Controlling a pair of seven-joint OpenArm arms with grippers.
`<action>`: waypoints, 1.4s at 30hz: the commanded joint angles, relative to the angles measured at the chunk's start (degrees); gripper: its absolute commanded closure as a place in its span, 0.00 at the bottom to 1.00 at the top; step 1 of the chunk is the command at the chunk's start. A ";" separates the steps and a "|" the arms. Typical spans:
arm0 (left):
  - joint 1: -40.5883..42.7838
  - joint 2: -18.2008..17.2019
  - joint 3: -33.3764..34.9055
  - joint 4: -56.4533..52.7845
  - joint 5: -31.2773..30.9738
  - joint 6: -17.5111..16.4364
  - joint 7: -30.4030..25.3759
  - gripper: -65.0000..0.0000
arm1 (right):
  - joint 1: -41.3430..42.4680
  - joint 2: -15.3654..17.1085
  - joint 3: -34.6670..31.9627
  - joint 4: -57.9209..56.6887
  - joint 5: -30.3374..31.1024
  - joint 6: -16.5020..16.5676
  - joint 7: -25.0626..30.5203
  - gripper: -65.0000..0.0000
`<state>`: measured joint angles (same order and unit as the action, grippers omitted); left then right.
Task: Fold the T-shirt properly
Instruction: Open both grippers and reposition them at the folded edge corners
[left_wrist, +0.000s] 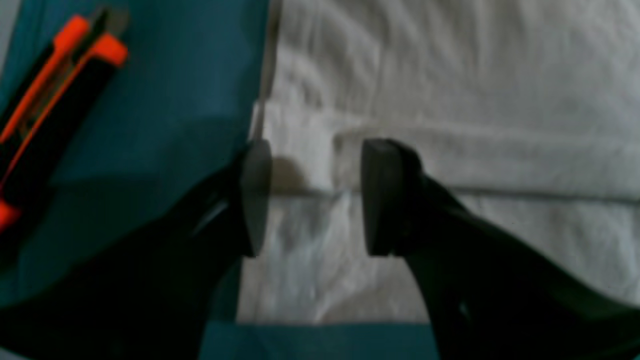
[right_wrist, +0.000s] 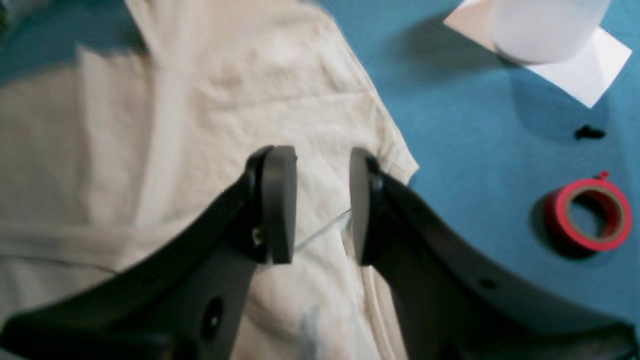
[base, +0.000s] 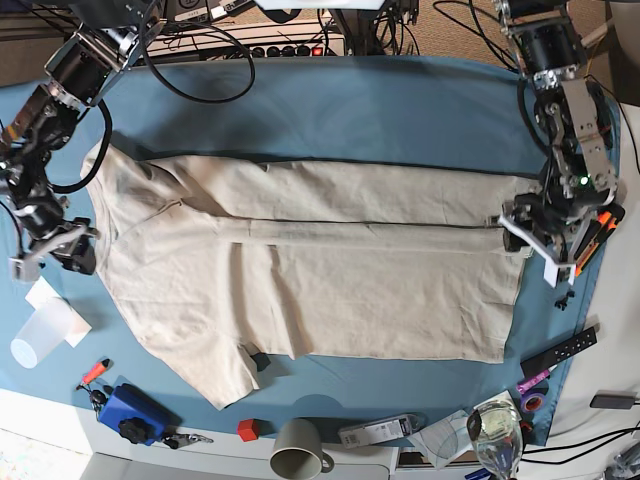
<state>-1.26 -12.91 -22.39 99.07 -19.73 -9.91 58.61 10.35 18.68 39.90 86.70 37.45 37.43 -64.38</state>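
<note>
Crowding the T-shirt (base: 330, 270): plastic cup (base: 40, 333), red tape roll (right_wrist: 590, 214), mug (base: 298, 450).

Red tape roll (right_wrist: 589, 215) on teal cloth (base: 400, 110); plastic cup (base: 38, 336) on paper; grey mug (base: 297, 449).

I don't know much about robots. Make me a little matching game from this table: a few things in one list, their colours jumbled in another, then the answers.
Things:
1. T-shirt
2. table cloth
3. roll of tape
4. plastic cup

Colours:
a. red
b. translucent white
c. beige
d. teal blue

Pairs: 1-c, 2-d, 3-a, 4-b
</note>
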 joint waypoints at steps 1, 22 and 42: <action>-0.15 -1.09 -0.98 2.60 -0.42 -0.04 -0.92 0.54 | 1.09 1.33 2.05 1.11 2.01 0.28 0.55 0.71; 10.71 -1.22 -9.51 1.01 -11.50 -3.80 -6.49 0.54 | -1.81 1.33 10.84 1.09 6.03 1.05 -5.92 0.71; 8.90 -1.07 -7.04 -3.37 -15.02 -6.25 -1.05 0.54 | -6.75 3.85 13.35 1.03 3.19 -3.30 -7.15 0.71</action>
<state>7.92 -13.47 -29.28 94.78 -34.54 -16.14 57.14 2.90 20.80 52.86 86.72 39.66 34.15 -72.64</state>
